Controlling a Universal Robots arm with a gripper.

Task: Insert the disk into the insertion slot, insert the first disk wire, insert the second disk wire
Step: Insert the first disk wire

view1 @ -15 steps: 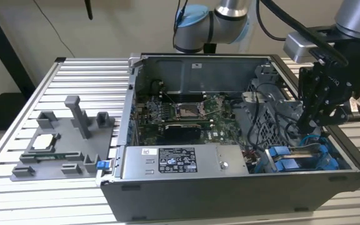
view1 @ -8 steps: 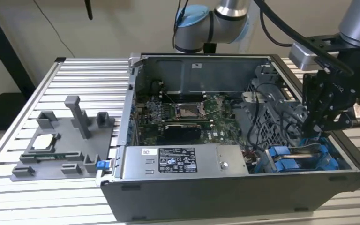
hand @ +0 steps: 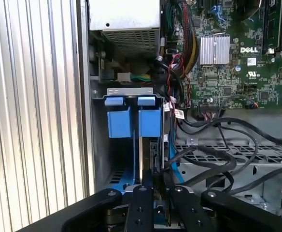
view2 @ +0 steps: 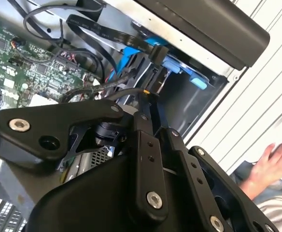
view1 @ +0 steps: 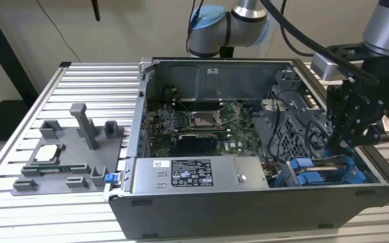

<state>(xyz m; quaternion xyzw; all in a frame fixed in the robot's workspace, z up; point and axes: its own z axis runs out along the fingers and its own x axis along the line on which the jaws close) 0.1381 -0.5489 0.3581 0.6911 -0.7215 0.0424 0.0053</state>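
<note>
The disk [hand: 149,123] stands edge-on in its bright blue carrier inside the insertion slot [hand: 98,145], the grey sheet-metal bay at the case's corner. In the exterior view the disk [view1: 316,174] sits low at the exterior view's right, under my gripper [view1: 343,144]. My gripper [hand: 155,169] reaches down at the disk's rear edge, its fingers drawn close together on a black wire connector [hand: 154,154]. In the second wrist view my gripper [view2: 149,94] meets a black sleeved wire [view2: 107,89] at the bay's mouth. A blue flat cable [view2: 126,58] runs beside it.
The open computer case holds the motherboard [view1: 194,121] and a grey labelled power-supply box [view1: 194,174]. Loose black cables [hand: 213,159] lie beside the bay. A grey parts fixture [view1: 66,157] sits on the slatted table at the exterior view's left. A person's hand [view2: 271,159] rests outside the case.
</note>
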